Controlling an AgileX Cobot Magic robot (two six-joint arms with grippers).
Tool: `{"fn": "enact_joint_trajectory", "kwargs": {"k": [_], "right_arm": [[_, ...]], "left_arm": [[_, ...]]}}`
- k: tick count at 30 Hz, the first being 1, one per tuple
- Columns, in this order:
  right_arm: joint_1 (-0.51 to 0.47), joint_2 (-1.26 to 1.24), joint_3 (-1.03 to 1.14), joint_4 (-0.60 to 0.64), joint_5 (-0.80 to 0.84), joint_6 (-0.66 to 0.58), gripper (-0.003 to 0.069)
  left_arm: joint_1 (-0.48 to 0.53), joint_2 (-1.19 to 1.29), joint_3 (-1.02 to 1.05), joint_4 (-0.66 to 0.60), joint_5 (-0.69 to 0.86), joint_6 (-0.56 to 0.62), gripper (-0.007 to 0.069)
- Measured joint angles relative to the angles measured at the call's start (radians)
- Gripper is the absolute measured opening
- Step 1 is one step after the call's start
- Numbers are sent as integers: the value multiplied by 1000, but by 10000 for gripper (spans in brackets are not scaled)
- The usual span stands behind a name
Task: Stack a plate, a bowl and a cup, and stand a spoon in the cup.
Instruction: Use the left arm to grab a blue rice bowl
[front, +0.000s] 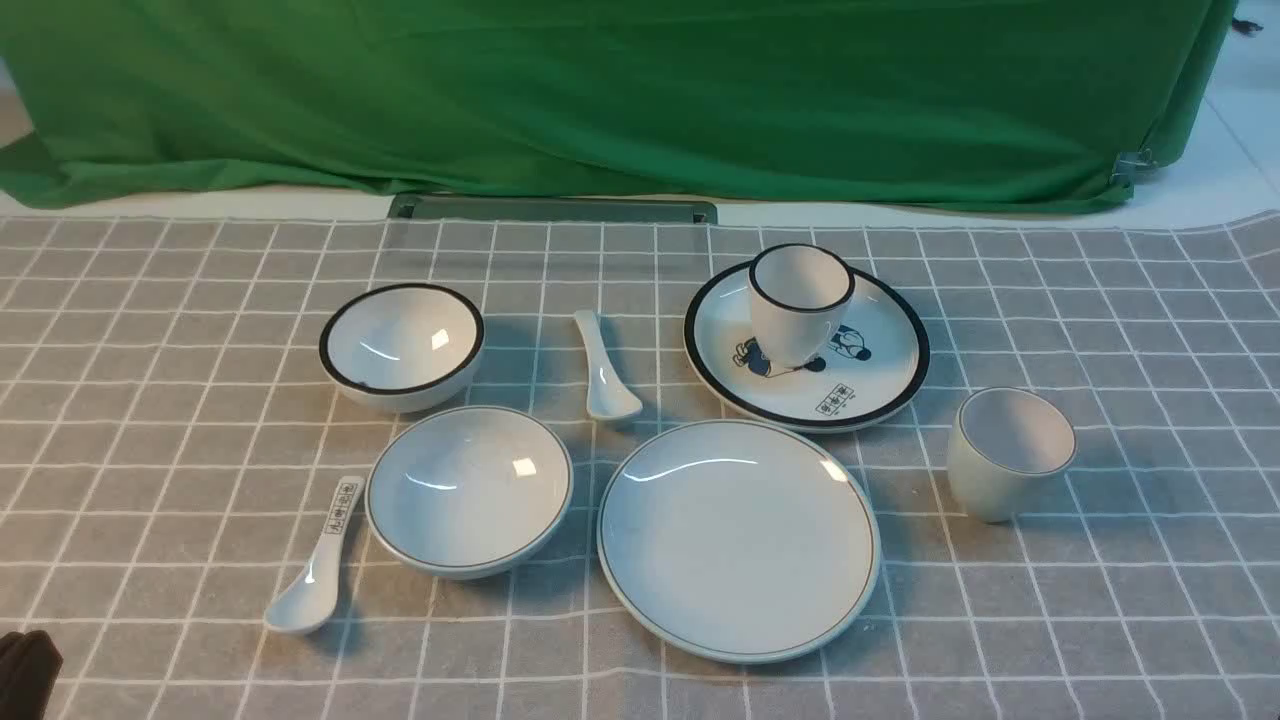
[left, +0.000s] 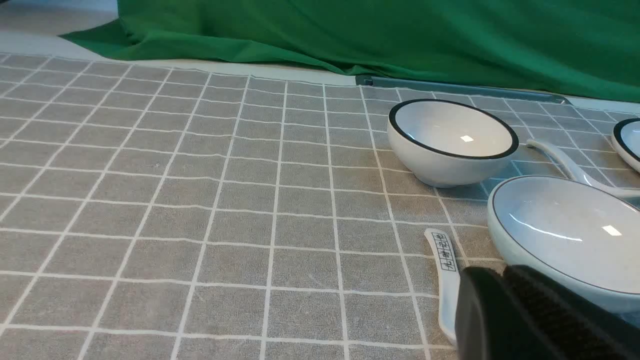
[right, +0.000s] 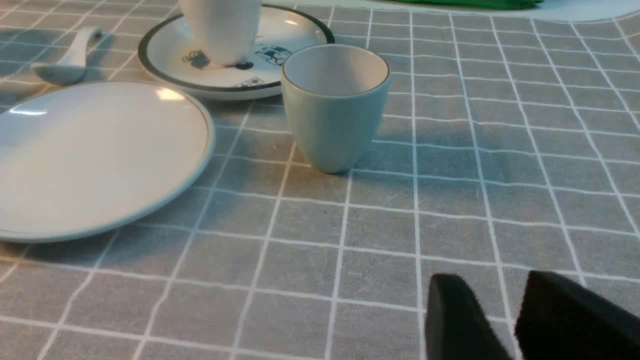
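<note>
At the near left corner, the left gripper (left: 492, 272) has its fingers together with nothing between them. Near it on the left lies a white ceramic spoon with a marked handle (front: 318, 570), apparently not the one wanted. The shallow white bowl with a thin grey rim line (front: 470, 490) sits on the cloth just right of that spoon, not stacked. Farther off, between bowl and plate, the plain white ceramic spoon (front: 605, 375) lies flat. The large plain white round plate (front: 740, 540) rests near the middle, bare, ready as the base. To its right the small white handleless cup with a thin grey rim line (front: 1012, 455) stands upright and empty. The right gripper (right: 500, 280) is parted and holds nothing. So no stacking is done: bowl onto plate, cup into bowl and spoon into cup all remain.
</note>
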Motion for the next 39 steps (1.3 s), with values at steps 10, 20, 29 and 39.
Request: {"fn": "enact_joint_trajectory", "kwargs": {"k": [10, 20, 29, 39], "right_arm": [[0, 0, 0, 0, 0, 0, 242], [0, 0, 0, 0, 0, 0, 242], [0, 0, 0, 0, 0, 0, 242], [0, 0, 0, 0, 0, 0, 242]], "left_arm": [[0, 0, 0, 0, 0, 0, 17], [0, 0, 0, 0, 1, 0, 17], [0, 0, 0, -51, -63, -45, 17], [0, 0, 0, -364, -352, -359, 17]]}}
